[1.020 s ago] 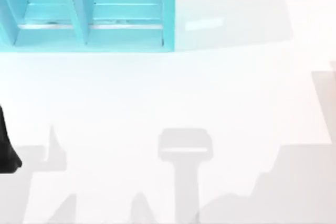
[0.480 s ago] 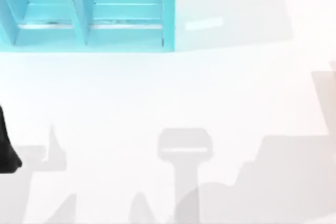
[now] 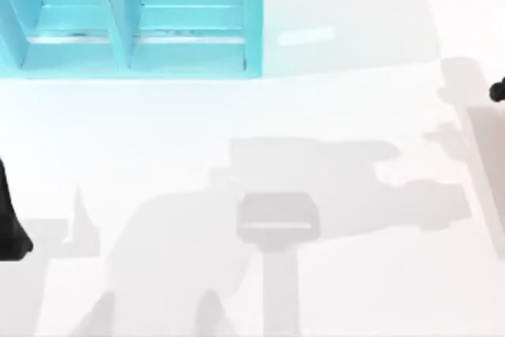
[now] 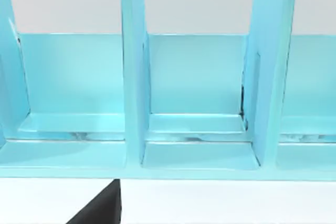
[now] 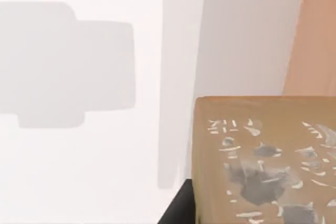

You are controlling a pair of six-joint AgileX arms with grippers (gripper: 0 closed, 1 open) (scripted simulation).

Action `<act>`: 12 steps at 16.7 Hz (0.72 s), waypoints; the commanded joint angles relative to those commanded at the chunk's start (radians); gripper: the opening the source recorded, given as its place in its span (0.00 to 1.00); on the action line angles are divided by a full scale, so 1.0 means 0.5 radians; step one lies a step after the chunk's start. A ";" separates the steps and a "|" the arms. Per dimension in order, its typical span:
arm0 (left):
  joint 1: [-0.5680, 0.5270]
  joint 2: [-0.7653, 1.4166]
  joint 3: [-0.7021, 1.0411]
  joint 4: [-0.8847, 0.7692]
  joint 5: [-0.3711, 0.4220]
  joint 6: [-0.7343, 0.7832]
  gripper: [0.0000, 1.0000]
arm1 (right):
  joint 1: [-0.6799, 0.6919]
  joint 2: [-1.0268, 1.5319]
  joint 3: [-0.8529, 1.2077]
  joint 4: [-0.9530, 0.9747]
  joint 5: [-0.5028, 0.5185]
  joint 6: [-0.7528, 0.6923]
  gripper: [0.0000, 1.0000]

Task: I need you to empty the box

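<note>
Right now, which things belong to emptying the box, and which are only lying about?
For the job: brown boxy block, probably an item from the box; right arm, at the table's right edge.
Just there: blue shelf unit; left arm, parked at the left edge; white table.

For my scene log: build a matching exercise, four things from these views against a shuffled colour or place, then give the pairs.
1. divided rack
2. table
3. speckled block
4. left arm

A. brown with grey and white flecks
B. black, at the top view's left edge
C. turquoise, at the table's far left
D. white

Pairs: 1-C; 2-D; 3-A; 4-B
</note>
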 joint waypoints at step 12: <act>0.000 0.000 0.000 0.000 0.000 0.000 1.00 | 0.416 0.322 0.072 0.258 -0.012 0.497 0.00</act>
